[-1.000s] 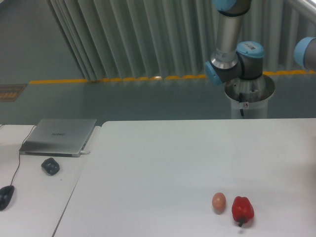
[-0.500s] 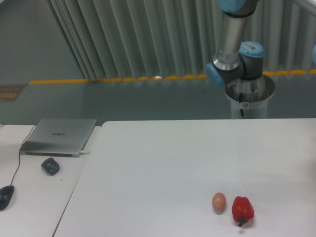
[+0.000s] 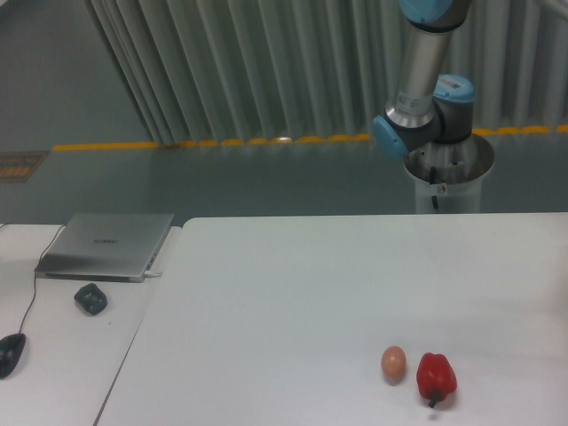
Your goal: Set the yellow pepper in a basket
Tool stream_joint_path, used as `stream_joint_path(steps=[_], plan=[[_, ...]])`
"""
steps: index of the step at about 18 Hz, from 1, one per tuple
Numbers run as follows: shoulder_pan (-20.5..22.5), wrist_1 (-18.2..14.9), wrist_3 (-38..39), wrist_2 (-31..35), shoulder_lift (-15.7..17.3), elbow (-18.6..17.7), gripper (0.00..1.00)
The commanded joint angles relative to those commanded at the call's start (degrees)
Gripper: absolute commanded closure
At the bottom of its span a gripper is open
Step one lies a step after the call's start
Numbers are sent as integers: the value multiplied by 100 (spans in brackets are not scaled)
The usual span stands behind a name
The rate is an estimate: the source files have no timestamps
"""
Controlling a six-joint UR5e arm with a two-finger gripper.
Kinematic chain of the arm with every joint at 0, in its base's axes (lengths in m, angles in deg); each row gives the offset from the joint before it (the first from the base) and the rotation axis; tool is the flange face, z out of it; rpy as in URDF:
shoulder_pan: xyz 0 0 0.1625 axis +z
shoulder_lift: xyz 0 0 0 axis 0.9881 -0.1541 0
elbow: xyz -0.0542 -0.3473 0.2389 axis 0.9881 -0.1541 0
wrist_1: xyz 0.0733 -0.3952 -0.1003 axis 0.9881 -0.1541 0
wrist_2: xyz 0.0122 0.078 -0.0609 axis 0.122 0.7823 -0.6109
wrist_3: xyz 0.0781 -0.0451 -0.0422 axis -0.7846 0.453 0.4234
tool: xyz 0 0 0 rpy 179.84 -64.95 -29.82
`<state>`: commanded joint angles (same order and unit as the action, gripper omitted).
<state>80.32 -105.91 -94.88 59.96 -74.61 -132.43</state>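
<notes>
**Yellow pepper nowhere in sight, arm parked up top**

White surface (image 3: pixel 311 293) fills most of the one fixed camera view, and honestly there's no yellow pepper on it anywhere, and no basket either. What does sit there: a red pepper (image 3: pixel 436 376) down around 5 o'clock, stem pointing toward the camera, with a small brown egg (image 3: pixel 393 362) just beside it on its 9 o'clock side, not touching. Over at 9 o'clock there's a closed laptop (image 3: pixel 106 244), and a dark mouse (image 3: pixel 90 297) just below it.

The arm (image 3: pixel 424 84) hangs at about 1 o'clock, well behind the surface. Its jaws are out of frame, so can't tell if they're open or holding anything. So which way the pepper lies from the jaws can't be judged.

Compared with a second ago, the arm's elbow has shifted slightly right and the blue joint at the right edge is gone from view. Everything on the surface stayed put.
</notes>
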Motion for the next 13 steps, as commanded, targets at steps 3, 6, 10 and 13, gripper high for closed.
stream_joint_path(steps=[3, 6, 10, 13], plan=[[-62, -52, 439, -438, 35, -9, 0], [-114, -62, 554, -580, 88, -18, 0], [-264, -62, 958, -572, 97, -53, 0], [-264, -62, 968, -589, 123, -123, 0]])
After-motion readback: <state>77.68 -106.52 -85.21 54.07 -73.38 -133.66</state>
